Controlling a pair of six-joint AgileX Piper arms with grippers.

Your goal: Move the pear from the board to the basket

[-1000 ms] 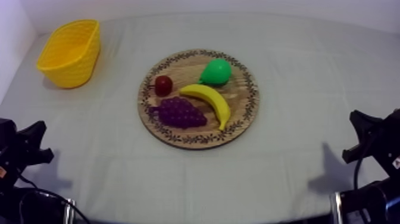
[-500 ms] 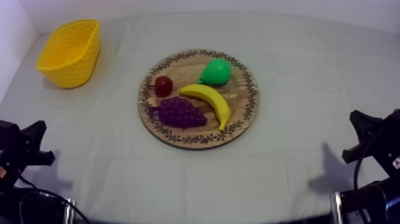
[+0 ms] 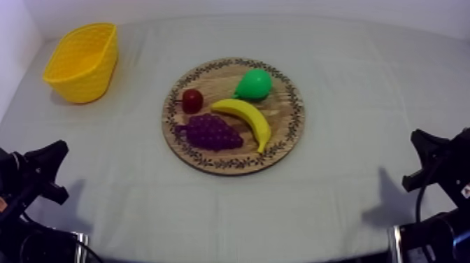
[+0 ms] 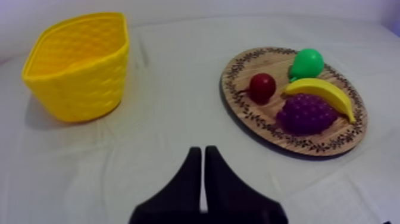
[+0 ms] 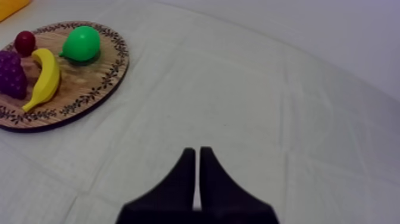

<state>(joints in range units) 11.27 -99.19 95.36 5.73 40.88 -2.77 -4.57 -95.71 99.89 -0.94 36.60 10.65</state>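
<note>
Top view: pear (image 3: 252,84) sits on board (image 3: 288,115), far side, just beside banana (image 3: 246,117). Basket (image 3: 80,78) stands far left, well apart. Left gripper (image 4: 203,162) has fingers pressed together, holding nothing, over cloth (image 4: 166,119). Right gripper (image 5: 197,164) is the same.

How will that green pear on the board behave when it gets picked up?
The pear looks smooth and glossy, so it may slip when squeezed. It lies on its side on the flat wooden board, so a nudge would probably roll it, perhaps toward the banana. Being a toy, it is likely light and stiff.
</note>
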